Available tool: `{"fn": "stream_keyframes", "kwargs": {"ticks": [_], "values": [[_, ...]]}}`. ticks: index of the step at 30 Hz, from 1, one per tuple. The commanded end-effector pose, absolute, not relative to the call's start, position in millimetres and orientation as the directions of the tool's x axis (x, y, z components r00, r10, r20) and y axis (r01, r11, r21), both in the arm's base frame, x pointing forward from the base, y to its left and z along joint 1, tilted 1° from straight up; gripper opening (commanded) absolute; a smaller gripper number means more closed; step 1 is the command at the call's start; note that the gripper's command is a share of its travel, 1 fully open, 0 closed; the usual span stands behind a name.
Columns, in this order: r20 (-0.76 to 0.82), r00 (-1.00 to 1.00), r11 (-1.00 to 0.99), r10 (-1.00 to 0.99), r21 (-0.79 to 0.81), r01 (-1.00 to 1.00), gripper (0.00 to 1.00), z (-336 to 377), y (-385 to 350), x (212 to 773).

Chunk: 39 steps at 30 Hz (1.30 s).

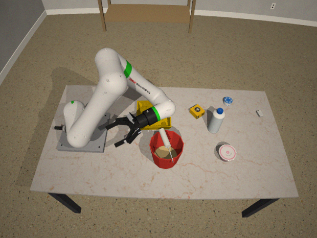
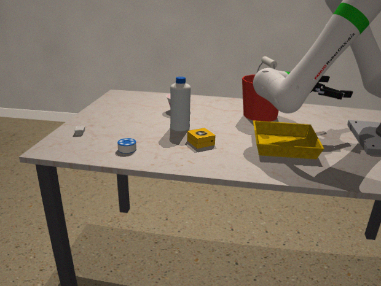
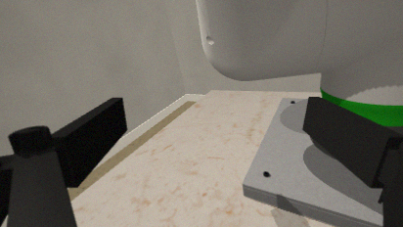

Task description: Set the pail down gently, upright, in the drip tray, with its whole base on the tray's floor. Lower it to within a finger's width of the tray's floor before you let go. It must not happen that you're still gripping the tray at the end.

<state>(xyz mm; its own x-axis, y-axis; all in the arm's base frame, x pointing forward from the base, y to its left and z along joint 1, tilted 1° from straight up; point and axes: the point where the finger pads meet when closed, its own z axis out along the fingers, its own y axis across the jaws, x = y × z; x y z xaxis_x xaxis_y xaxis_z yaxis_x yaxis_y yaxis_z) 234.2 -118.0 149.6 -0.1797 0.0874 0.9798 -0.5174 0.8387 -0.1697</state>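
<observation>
The red pail (image 1: 166, 149) stands upright on the table top, its white-gripped handle raised over the rim; it also shows in the exterior view (image 2: 258, 99), partly behind my forearm. The yellow drip tray lies just behind the pail, partly under my wrist, and is empty in the exterior view (image 2: 287, 139). My gripper (image 1: 120, 134) is open and empty, hovering above the table to the left of the pail and tray, pointing toward the robot base. In the wrist view the two black fingers stand wide apart with only table top between them.
A white bottle with a blue cap (image 1: 216, 120), a small yellow box (image 1: 197, 111), a blue-white roll (image 1: 227, 100), a pink-rimmed round dish (image 1: 227, 152) and a small grey block (image 1: 259, 113) lie on the right half. The grey base plate (image 1: 84, 138) is at left.
</observation>
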Motion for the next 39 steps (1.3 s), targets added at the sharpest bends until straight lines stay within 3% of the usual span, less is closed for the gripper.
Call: {"fn": "stream_keyframes", "kwargs": {"ticks": [1,13,17,30,39], "values": [[0.980,-0.184,0.840,0.081,-0.167,-0.517,1.00,149,-117,235],[0.967,-0.248,0.851,-0.053,-0.086,-0.518,1.00,137,-100,242],[0.936,-0.304,0.847,-0.180,-0.009,-0.531,1.00,127,-81,252],[0.752,-0.413,0.762,-0.513,0.178,-0.622,1.00,112,-17,285],[0.494,-0.430,0.605,-0.756,0.276,-0.747,1.00,119,52,320]]}}
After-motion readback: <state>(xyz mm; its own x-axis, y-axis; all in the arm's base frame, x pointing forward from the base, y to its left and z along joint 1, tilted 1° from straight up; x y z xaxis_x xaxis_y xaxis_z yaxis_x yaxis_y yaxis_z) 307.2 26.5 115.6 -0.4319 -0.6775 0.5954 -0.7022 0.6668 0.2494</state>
